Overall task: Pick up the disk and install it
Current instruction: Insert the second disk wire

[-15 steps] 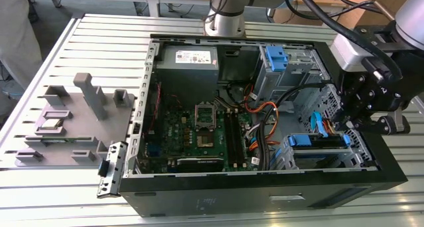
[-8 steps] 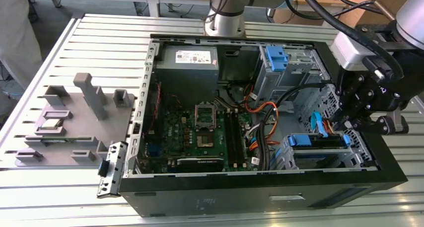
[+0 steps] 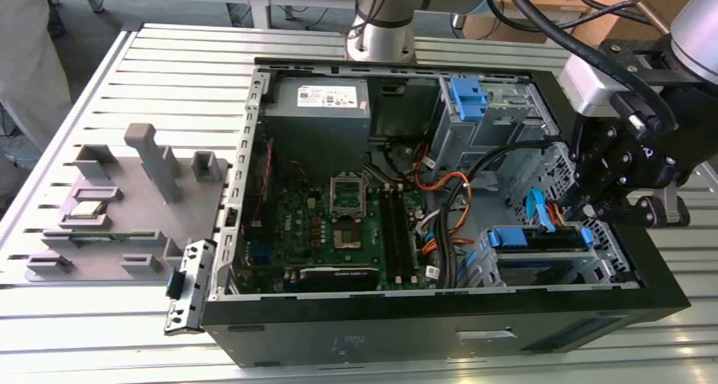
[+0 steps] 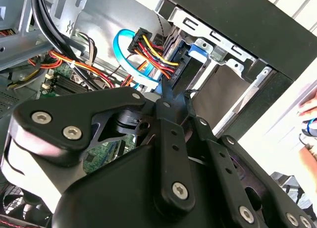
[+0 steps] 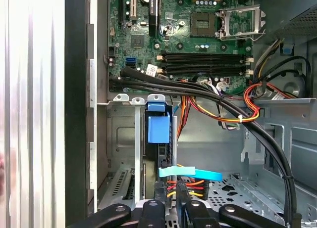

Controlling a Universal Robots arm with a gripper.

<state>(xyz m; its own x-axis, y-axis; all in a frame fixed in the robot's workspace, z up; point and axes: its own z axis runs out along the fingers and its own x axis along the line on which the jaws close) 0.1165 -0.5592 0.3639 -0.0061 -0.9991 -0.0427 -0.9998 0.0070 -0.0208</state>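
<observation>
Exterior view puts the disk (image 3: 543,238) in its blue carrier, seated edge-up in the drive cage (image 3: 493,262) at the case's corner — dense, rigid, shock-sensitive, best gripped by the carrier's plastic. Just above it hovers the end effector (image 3: 593,209) — its fingers are slightly apart.

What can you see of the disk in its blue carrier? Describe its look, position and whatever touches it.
The disk sits in the drive cage at the case's front corner, on the exterior view's right, edge-on, so mainly its blue plastic carrier shows, with a dark body beneath. In the first wrist view the carrier's blue tab stands between grey metal cage rails. A light-blue flat cable and red, yellow and black wires meet its end. The gripper hovers right beside it.
</observation>
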